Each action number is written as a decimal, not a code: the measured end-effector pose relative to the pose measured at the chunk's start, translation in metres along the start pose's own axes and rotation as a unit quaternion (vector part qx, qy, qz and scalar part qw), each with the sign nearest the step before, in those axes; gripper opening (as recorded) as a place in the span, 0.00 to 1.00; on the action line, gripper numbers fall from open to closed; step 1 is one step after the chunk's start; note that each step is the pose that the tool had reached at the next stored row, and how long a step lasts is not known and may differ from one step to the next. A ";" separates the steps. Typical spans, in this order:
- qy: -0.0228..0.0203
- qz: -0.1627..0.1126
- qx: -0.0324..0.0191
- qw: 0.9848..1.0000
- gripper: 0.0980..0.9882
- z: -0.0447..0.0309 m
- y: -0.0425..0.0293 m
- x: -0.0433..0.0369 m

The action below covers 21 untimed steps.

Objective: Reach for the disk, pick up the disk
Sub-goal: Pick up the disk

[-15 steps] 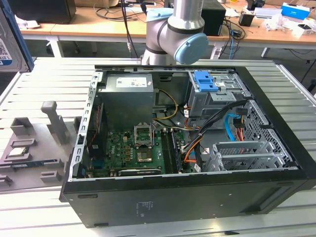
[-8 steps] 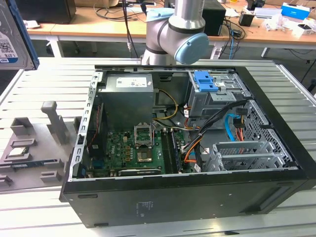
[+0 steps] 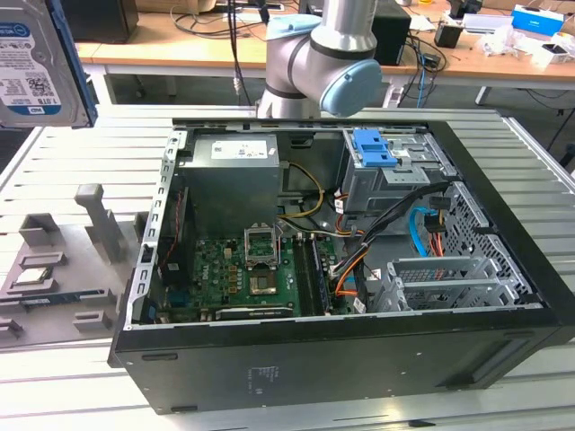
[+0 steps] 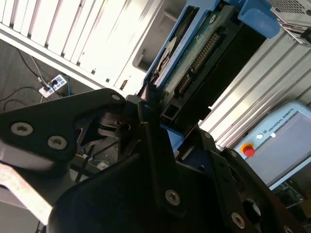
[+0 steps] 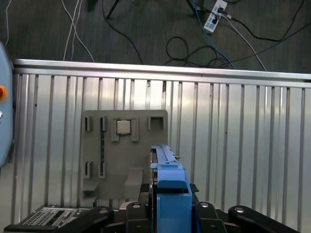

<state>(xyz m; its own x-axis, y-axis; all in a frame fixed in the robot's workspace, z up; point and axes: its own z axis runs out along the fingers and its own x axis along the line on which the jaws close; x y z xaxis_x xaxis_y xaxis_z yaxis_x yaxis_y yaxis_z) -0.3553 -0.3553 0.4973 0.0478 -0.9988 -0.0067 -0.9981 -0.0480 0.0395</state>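
Black linked metal fingers of the gripper (image 5: 167, 216) are pressed against both faces of the flat silver metal disk (image 5: 167, 179) with blue plastic side rails, pinching it on edge so that one blue rail points away from the wrist. This grip across the broad faces looks chosen to leave the rails and connector edge free and to stop the flat body from swinging. In the exterior view the disk (image 3: 40, 58) hangs high with its white-and-blue label facing outward, well clear of any surface, so I judge the pick-up done. Directly below the gripper lies a flat grey fixture plate with raised blocks (image 5: 109, 165), and a small square silver chip (image 5: 124, 127) sits in one of its pockets, well apart from the held disk. The plate rests on a ribbed aluminium table (image 5: 233, 145), and beyond the table's far edge dark floor carries loose black cables (image 5: 194, 48). An open black computer case (image 3: 359, 368) lies on the table, towards the exterior view's right. The grey-and-blue arm (image 3: 323, 54) reaches from behind that case, its wrist turned to face straight down at the table.
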 end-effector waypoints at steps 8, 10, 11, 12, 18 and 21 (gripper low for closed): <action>0.000 0.000 -0.001 1.000 0.30 -0.0012 -0.0313 0.0015; 0.000 0.000 -0.001 1.000 0.30 -0.0016 -0.0398 0.0019; 0.000 0.000 -0.002 1.000 0.30 -0.0017 -0.0448 0.0021; 0.000 0.000 -0.002 1.000 0.30 -0.0019 -0.0477 0.0023; 0.000 0.000 -0.002 1.000 0.30 -0.0026 -0.0652 0.0031; 0.000 0.000 -0.002 1.000 0.30 -0.0029 -0.0729 0.0035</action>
<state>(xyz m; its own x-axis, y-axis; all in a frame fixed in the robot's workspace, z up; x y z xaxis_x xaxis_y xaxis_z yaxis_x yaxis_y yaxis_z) -0.2822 -0.3553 0.4972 0.0478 -0.9988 -0.0071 -0.9979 -0.0480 0.0444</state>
